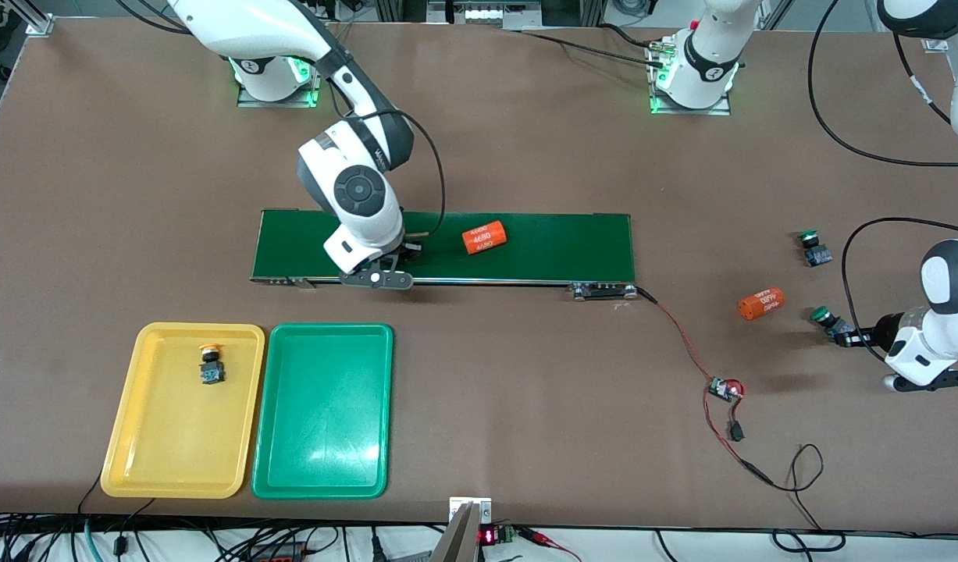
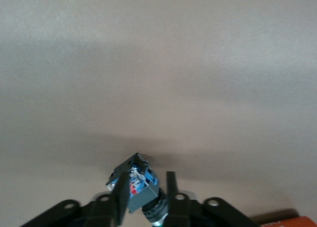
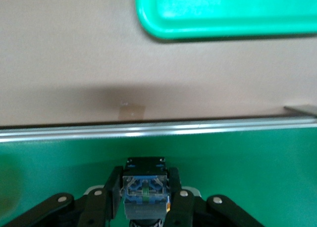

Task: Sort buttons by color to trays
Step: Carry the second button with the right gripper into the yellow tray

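The right gripper (image 1: 404,261) is down on the dark-green conveyor belt (image 1: 557,246), its fingers (image 3: 115,192) pinching a button (image 3: 143,190) by its black-and-blue body; the cap is hidden, so its color cannot be told, and the grip looks made for a lift toward the trays, which lie nearer the front camera. The yellow tray (image 1: 135,437) already holds one yellow-capped button (image 1: 209,364), while the green tray (image 1: 322,468) beside it holds nothing. At the left arm's end of the surface (image 1: 525,390), the left gripper (image 1: 845,334) is low over a green-capped button (image 1: 826,318); its fingers (image 2: 120,202) stand slightly apart on either side of the body. A second green-capped button (image 1: 813,247) waits farther from the camera. Two orange cylinders, one on the belt (image 1: 483,237) and one on the surface (image 1: 730,307), belong to neither tray.
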{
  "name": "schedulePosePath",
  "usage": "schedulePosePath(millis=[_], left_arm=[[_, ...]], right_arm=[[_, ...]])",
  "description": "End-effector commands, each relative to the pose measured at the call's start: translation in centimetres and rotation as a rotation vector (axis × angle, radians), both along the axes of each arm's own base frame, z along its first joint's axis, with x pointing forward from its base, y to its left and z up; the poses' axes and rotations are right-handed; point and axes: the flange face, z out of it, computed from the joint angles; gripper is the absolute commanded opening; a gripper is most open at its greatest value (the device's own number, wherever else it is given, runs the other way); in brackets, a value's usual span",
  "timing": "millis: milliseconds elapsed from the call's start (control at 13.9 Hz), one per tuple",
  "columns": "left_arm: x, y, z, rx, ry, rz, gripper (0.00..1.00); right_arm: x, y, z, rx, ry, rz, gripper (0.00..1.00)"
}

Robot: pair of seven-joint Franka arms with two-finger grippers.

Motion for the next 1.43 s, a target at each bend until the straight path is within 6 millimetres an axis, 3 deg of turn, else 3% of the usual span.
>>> schedulePosePath(millis=[0,143,287,502,717,789,861,933,1004,1076,1220,1363], left_arm=[[-0.4,0.6,-0.5,-0.030,0.002,0.003,1.00],[-0.5,0.5,-0.9,-0.033,0.009,0.010,1.00],[-0.6,0.5,-1.4,-0.038,0.016,0.013,1.00],[-0.8,0.5,-2.5,-0.045,0.028,0.013,1.00],[-1.1,1.1,-3.3,-0.051,0.036,0.022,1.00],[-1.2,1.2,-3.3,-0.048,0.036,0.023,0.95],[-1.2,1.2,-3.4,-0.045,0.037,0.020,0.82],[-1.2,1.1,-3.4,-0.042,0.039,0.020,0.60],[-1.2,1.1,-3.4,-0.040,0.040,0.022,0.42],[-1.2,1.2,-3.4,-0.040,0.040,0.024,0.28],[-1.1,1.0,-3.3,-0.039,0.040,0.021,0.10],[-1.1,1.1,-2.8,-0.040,0.035,0.004,0.01]], right_arm=[[1.0,-1.0,1.2,0.008,-0.014,0.035,0.33],[2.6,-2.7,2.9,0.009,-0.024,0.018,0.33],[5.5,-5.2,5.9,0.011,-0.027,0.041,0.33],[10.9,-12.2,10.0,0.042,-0.063,0.099,0.33],[14.6,-19.9,10.1,0.083,-0.072,0.167,0.33],[15.5,-22.1,9.5,0.091,-0.069,0.201,0.33],[16.2,-23.8,8.5,0.094,-0.067,0.235,0.33],[17.0,-26.2,7.4,0.097,-0.062,0.246,0.33],[18.0,-28.9,6.0,0.103,-0.066,0.262,0.33],[18.6,-30.3,5.0,0.108,-0.072,0.297,0.33],[19.1,-32.9,3.6,0.109,-0.094,0.336,0.33],[19.5,-34.4,2.3,0.099,-0.105,0.338,0.33]])
